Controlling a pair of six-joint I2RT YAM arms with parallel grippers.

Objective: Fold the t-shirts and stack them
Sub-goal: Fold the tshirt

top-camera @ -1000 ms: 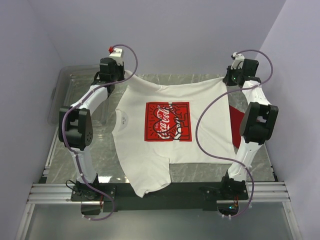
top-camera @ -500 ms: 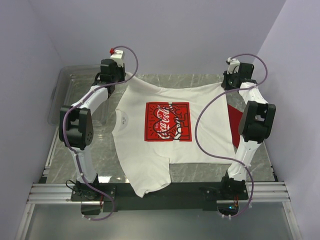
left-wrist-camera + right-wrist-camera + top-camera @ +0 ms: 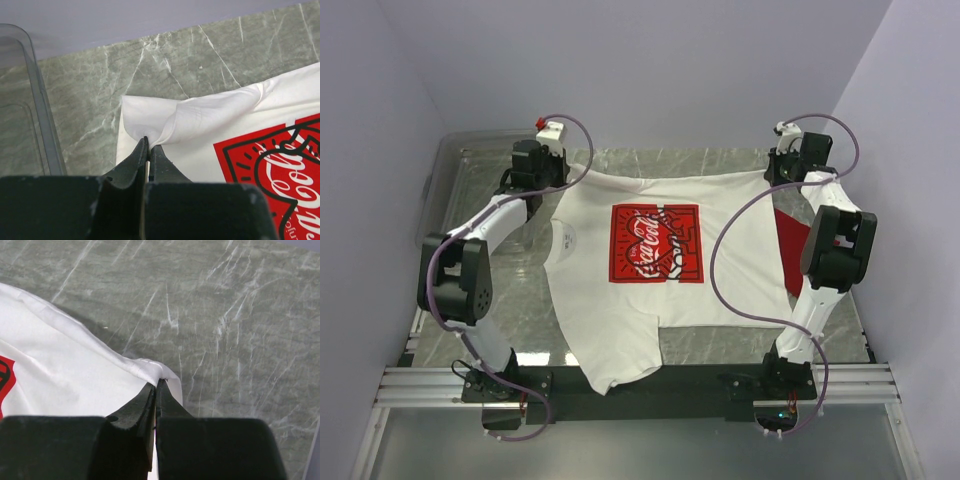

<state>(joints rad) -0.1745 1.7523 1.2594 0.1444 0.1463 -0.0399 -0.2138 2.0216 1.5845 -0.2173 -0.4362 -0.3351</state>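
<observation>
A grey-green marbled table [image 3: 660,160] fills the middle of the frame. A white t-shirt [image 3: 620,310] with a red chest print lies spread across it. A red t-shirt [image 3: 790,245] shows at its right edge. A clear plastic bin [image 3: 445,170] sits at the upper left.

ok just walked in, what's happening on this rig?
Both arms are working the large white cloth t-shirt with the red square Coca-Cola print. The left arm's fingers are pinched shut on one far corner, the right arm's fingers on the other, at the far side of the green marbled table. The shirt lies spread print-up, no fold made yet. A plain red cloth shirt peeks out from under its right edge.
</observation>
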